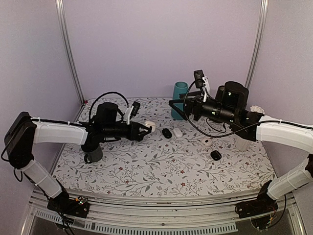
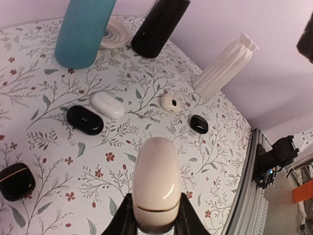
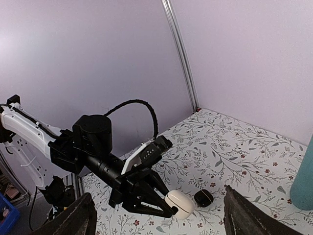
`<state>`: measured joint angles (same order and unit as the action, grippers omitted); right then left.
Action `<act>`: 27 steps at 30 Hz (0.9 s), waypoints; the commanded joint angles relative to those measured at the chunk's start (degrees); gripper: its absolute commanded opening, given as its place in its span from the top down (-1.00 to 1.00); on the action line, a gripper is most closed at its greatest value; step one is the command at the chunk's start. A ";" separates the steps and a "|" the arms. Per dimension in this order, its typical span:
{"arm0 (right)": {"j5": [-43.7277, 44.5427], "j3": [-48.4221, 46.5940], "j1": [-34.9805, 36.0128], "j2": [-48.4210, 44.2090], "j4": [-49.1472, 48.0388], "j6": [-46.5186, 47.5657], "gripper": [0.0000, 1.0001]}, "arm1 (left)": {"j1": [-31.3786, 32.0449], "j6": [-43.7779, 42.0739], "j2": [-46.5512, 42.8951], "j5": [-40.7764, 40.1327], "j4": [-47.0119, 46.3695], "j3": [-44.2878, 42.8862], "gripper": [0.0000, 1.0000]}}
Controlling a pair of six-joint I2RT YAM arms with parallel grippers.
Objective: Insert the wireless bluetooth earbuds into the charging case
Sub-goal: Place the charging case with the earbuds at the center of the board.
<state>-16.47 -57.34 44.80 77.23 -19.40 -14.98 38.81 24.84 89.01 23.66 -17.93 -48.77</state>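
Note:
My left gripper [image 1: 146, 130] is shut on a cream-white oval case [image 2: 156, 181] with a thin gold seam, holding it well above the floral table. The right wrist view shows the same oval case [image 3: 179, 204] between the left arm's black fingers. The charging case [image 2: 170, 103], small, white and with a dark spot, lies closed on the table further right [image 1: 207, 142], apart from both grippers. My right gripper [image 1: 178, 104] hangs in the air beside the teal cup, jaws wide open [image 3: 159, 198] with nothing between them. The earbuds are out of view.
A teal cup [image 1: 179, 100], a black cylinder [image 2: 159, 27] and a white ribbed vase [image 2: 225, 66] stand at the back. A black oval case [image 1: 167, 132], a white oval case [image 1: 177, 132] and another black case [image 1: 215, 155] lie mid-table. A black gold-seamed case [image 2: 16, 181] lies at the left.

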 commanded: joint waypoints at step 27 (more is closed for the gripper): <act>5.54 2.44 -0.48 -4.19 3.21 3.38 -0.97 | -8.11 3.75 16.82 2.42 13.41 -3.73 0.84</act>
<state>-11.20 -54.74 44.56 73.54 -16.51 -12.29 32.01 28.64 105.54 25.10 -5.93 -52.12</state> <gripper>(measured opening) 0.983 0.219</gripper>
